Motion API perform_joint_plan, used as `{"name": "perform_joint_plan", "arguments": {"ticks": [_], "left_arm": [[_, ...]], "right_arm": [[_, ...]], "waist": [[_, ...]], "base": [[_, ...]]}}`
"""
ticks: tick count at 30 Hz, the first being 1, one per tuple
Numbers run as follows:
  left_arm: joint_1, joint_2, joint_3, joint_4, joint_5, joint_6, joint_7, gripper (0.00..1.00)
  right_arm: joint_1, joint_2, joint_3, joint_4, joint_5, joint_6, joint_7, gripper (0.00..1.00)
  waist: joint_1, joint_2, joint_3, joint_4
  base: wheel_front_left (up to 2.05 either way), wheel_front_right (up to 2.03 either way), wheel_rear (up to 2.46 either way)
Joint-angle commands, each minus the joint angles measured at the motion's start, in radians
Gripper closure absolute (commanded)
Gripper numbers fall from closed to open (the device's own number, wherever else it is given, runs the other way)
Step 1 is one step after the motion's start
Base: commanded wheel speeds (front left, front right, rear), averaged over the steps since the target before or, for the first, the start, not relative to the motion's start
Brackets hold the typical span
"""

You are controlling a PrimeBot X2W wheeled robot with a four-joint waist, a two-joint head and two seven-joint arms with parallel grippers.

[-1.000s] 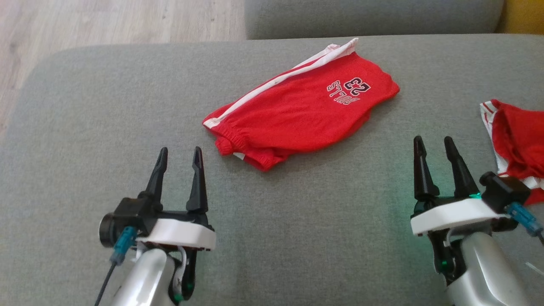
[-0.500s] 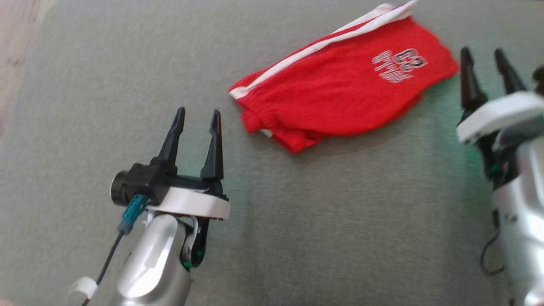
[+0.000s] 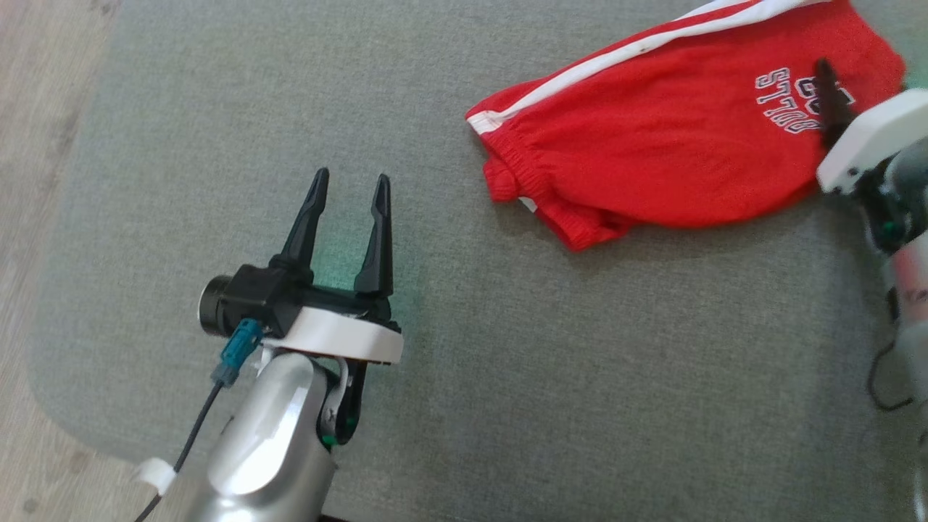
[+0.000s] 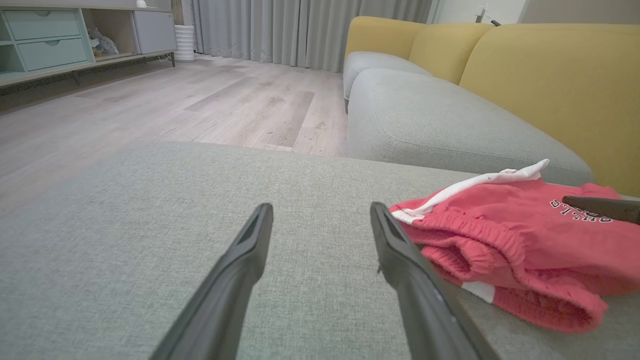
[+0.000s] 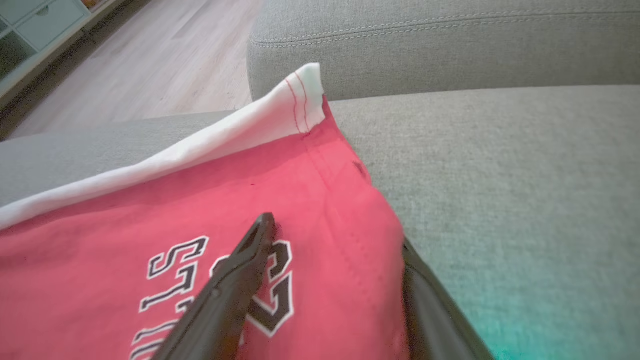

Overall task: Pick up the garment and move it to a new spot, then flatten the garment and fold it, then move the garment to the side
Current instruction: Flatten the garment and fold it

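The shorts (image 3: 652,159) are laid on the cushion (image 3: 507,362). The right gripper (image 5: 332,230) is parted at their hem, one finger over the print, one partly covered. The left gripper (image 3: 351,177) is parted nearby, empty.

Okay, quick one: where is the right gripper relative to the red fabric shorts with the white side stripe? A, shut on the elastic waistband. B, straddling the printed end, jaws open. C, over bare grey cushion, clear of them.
B: the right gripper stands open around the hem of the red shorts, one finger over the printed number, the other under the fabric.
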Motion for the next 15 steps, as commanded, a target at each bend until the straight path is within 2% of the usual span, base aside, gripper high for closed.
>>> {"name": "perform_joint_plan", "arguments": {"ticks": [1,2,3,4,10,15], "left_arm": [[-0.028,0.009,0.023,-0.034,-0.009,0.006,-0.005,0.0],[-0.03,0.009,0.02,-0.034,-0.01,0.008,-0.005,0.0],[-0.031,0.009,0.017,-0.034,-0.012,0.011,-0.005,0.0],[-0.032,0.009,0.016,-0.033,-0.014,0.013,-0.005,0.0],[-0.03,0.009,0.017,-0.017,-0.016,0.019,-0.005,0.0],[-0.02,0.009,0.03,-0.006,-0.009,0.015,-0.005,0.0]], "right_arm": [[-0.007,-0.004,0.034,0.003,-0.002,-0.001,0.015,0.0],[-0.013,-0.006,0.05,0.017,0.001,-0.001,0.02,0.0],[-0.02,-0.007,0.064,0.029,0.007,-0.001,0.023,0.19],[-0.025,-0.007,0.079,0.037,0.014,-0.001,0.021,1.0],[-0.026,-0.002,0.148,0.035,0.074,-0.001,-0.07,1.0],[0.025,0.017,0.158,0.009,0.138,-0.001,-0.164,1.0]], "waist": [[-0.0001,-0.0001,0.005,0.005],[-0.0001,-0.0001,0.007,0.006],[-0.0001,-0.0001,0.008,0.006],[-0.0001,-0.0001,0.008,0.004],[-0.0001,-0.0001,-0.014,-0.031],[-0.0001,-0.0001,-0.056,-0.075]], "base": [[0.0,0.0,0.0],[0.0,0.0,0.0],[0.0,0.0,0.0],[0.0,0.0,0.0],[0.0,0.0,0.0],[0.0,0.0,0.0]]}}
